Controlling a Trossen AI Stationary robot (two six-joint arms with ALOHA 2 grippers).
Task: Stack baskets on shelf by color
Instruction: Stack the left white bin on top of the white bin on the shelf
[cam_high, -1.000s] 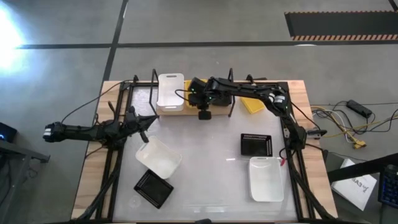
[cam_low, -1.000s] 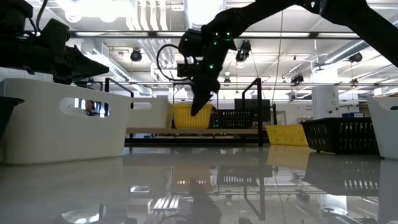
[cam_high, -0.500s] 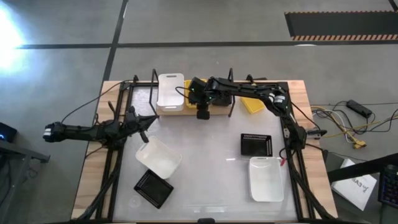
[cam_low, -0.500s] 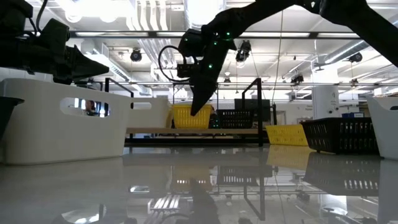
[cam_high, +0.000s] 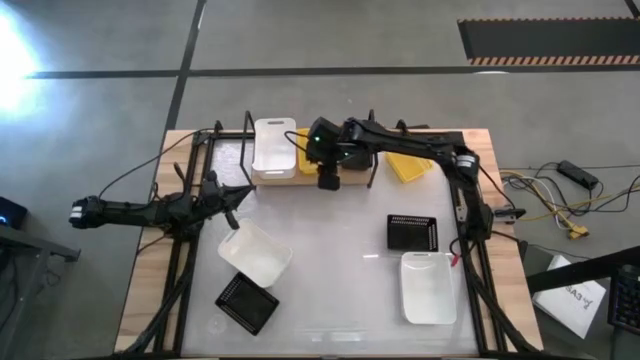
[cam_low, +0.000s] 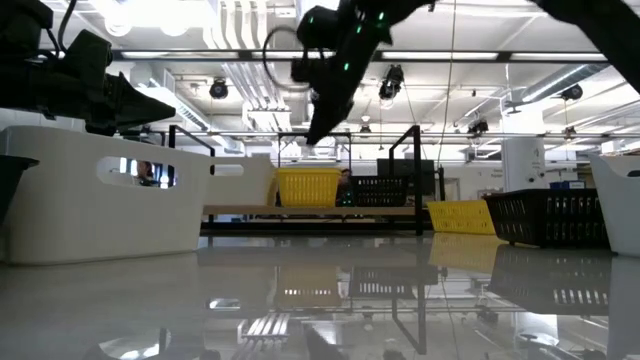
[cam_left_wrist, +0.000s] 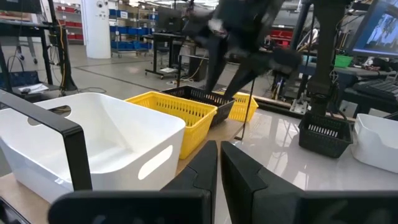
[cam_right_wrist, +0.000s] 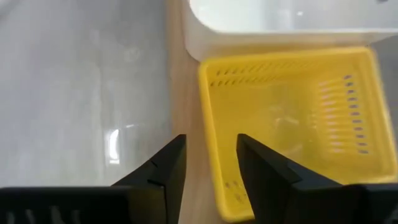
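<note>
On the wooden shelf (cam_high: 345, 182) at the table's far side, a white basket (cam_high: 274, 148), a yellow basket (cam_right_wrist: 286, 118) and a black basket (cam_low: 380, 190) rest side by side on their bottoms. My right gripper (cam_right_wrist: 210, 146) hangs open above the yellow basket's near end (cam_low: 308, 187), clear of it and tilted downward. My left gripper (cam_high: 240, 193) waits shut at the table's left side, pointing level across the table, with nothing between its fingers (cam_left_wrist: 217, 165).
Loose on the table lie a yellow basket (cam_high: 408, 165) right of the shelf, a black basket (cam_high: 412, 232) and a white one (cam_high: 428, 288) at the right, and a white basket (cam_high: 255, 250) and a black one (cam_high: 246, 302) at the near left.
My right gripper has opened, let go of the yellow basket and risen straight up from it, rolling a little. The yellow basket stays where it was on the shelf.
</note>
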